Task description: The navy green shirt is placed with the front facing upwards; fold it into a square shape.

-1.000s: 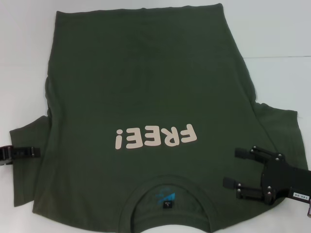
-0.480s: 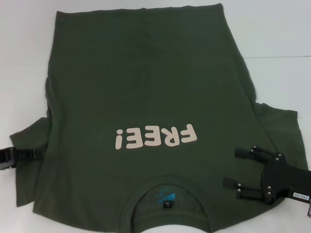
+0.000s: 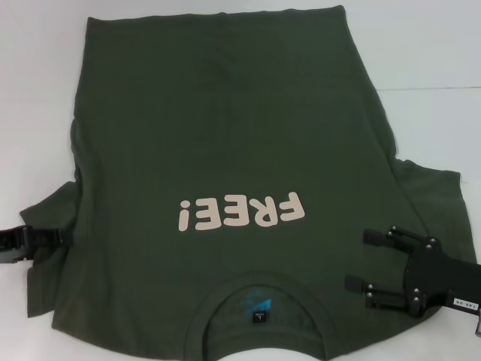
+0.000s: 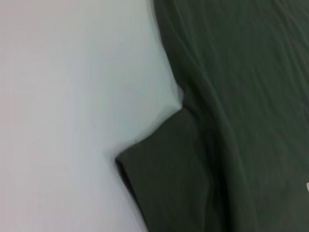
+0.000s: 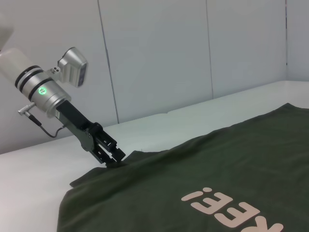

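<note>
The navy green shirt [image 3: 225, 128] lies flat, front up, with its pink "FREE!" lettering [image 3: 242, 211] and its collar [image 3: 259, 287] at the near edge. My left gripper [image 3: 66, 238] is at the edge of the shirt's left sleeve [image 3: 45, 278]. In the right wrist view the left gripper [image 5: 116, 157] is open at that sleeve hem. The left wrist view shows only the shirt [image 4: 164, 169] and the table. My right gripper [image 3: 357, 261] stands open over the shirt's right shoulder, with nothing between its fingers.
The white table [image 3: 428, 60] shows bare around the shirt, with more room on the right and far right. The shirt's right sleeve [image 3: 432, 195] spreads out beyond the right gripper. A white wall [image 5: 159, 53] stands behind the table.
My left gripper has moved a little to the right, toward the shirt's body. The left sleeve's outer edge has shifted inward with it. The right arm has not moved.
</note>
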Robot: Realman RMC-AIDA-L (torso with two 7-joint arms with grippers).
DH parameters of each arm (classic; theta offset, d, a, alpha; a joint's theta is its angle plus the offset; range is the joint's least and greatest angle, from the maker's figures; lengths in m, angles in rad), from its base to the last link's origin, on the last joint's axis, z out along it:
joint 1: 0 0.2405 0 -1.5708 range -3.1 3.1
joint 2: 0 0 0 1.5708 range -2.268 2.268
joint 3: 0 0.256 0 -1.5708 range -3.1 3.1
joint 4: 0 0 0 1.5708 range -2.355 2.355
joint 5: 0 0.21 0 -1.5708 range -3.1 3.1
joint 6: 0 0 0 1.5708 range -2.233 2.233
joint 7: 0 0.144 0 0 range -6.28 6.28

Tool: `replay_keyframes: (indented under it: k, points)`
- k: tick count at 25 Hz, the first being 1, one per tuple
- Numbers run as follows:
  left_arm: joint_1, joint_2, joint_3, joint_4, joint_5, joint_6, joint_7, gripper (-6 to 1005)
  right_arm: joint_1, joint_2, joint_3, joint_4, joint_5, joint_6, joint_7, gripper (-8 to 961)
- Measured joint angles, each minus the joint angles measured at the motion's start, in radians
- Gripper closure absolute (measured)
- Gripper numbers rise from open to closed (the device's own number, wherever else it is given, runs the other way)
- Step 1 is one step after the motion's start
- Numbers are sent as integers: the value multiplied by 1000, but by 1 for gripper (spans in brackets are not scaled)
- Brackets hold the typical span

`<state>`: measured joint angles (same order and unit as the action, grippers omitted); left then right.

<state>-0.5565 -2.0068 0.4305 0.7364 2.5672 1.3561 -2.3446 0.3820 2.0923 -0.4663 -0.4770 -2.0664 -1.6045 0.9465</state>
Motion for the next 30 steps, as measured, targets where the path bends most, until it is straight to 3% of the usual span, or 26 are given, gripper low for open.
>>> replay_keyframes:
  k: [9, 14, 17, 23, 30]
  points:
    - [-4, 3, 4, -1, 1, -3, -8, 246, -2, 0, 0, 0, 0, 0, 0, 57]
    - [-5, 3, 4, -1, 1, -4, -7, 471, 0, 0, 0, 0, 0, 0, 0, 58]
    - [-5, 3, 5, -1, 1, -4, -3, 689, 0, 0, 0, 0, 0, 0, 0, 58]
    - [-7, 5, 7, 0, 1, -5, -1, 879, 0, 0, 0, 0, 0, 0, 0, 58]
    - [-6, 5, 6, 1, 1, -5, -1, 898, 0, 0, 0, 0, 0, 0, 0, 58]
